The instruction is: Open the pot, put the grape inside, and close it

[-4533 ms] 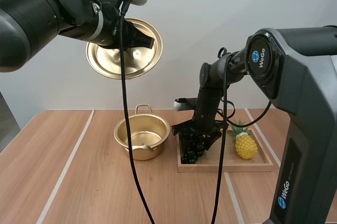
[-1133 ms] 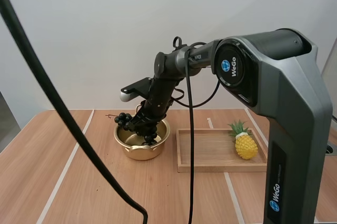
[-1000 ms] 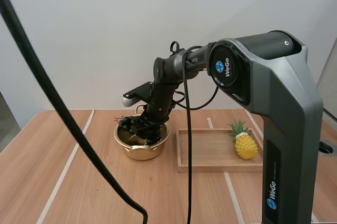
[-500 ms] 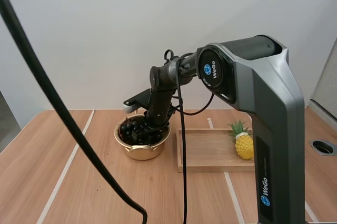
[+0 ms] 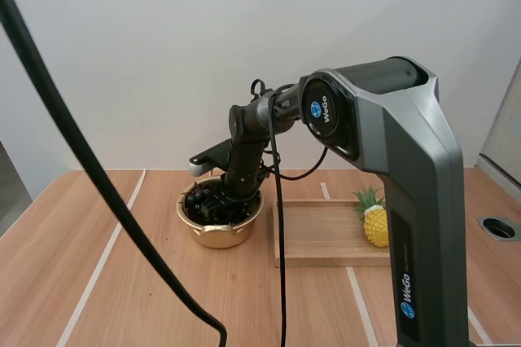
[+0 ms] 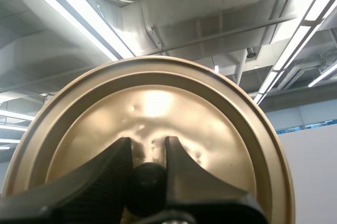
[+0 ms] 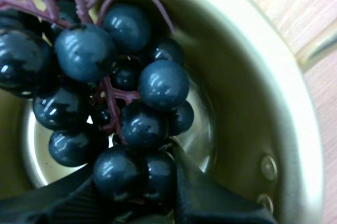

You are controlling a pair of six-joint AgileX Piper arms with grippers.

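Golden metal pot (image 5: 221, 234) stands on the pale wooden table (image 5: 106, 282), just left of the shallow wooden tray (image 5: 326, 256). A small yellow toy pineapple (image 5: 376, 226) sits at the tray's right end. Our right gripper (image 7: 142, 195) reaches down into the pot, its black fingers (image 7: 205, 200) pinching the lowest berries of the dark blue bunch of grapes (image 7: 124, 98), which is inside the pot's wall. Our left gripper (image 6: 147, 174) is clamped on the black knob (image 6: 147, 182) of the round golden lid (image 6: 152, 103).
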